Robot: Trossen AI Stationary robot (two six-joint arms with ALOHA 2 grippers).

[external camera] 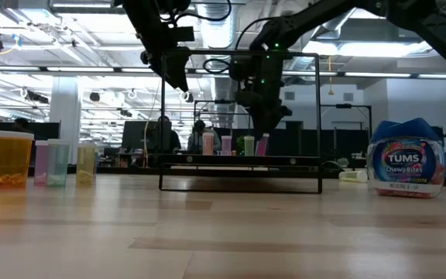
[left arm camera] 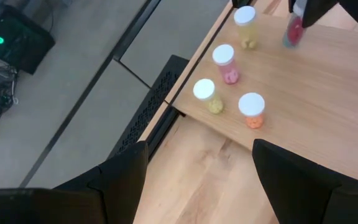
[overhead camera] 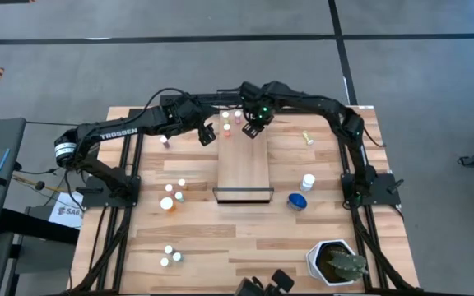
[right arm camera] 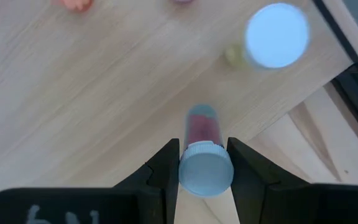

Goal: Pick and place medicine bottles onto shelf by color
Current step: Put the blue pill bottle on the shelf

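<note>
Desk (external camera: 223,232) plank top fills the low view foreground, closest to camera, with the blue Tums bottle (external camera: 406,158) standing on it at the right and an orange bottle (external camera: 8,159) standing at the left beside three smaller pale ones. Largest first: desk, then both dark arms reaching in over the far end of the shelf (overhead camera: 244,168), a long light-wood board with a dark rim lying down the desk's middle. White hexagonal plant pot (overhead camera: 336,262) sits at the near right corner in the high view. Right gripper (right arm camera: 205,163) is over the shelf's far end, fingers closed onto a pink bottle (right arm camera: 201,132) with a white cap, gripped just below the cap; the bottle's base appears down at the shelf surface, contact not certain. Left gripper (left arm camera: 201,163) hovers just left of the shelf's far end, jaws spread wide, nothing between them. Four white-capped bottles already stand on the shelf's far end in the left wrist view: orange (left arm camera: 252,110), yellowish (left arm camera: 206,96), pink (left arm camera: 225,63), another yellowish (left arm camera: 246,25). On the desk in the high view: blue bottle (overhead camera: 297,201) right of the shelf's near end, a white bottle (overhead camera: 307,182) just beside it, a small yellowish one (overhead camera: 307,137) lying farther back on the right, a cluster of small bottles (overhead camera: 173,194) left of the shelf, three more (overhead camera: 170,256) near the front left.
</note>
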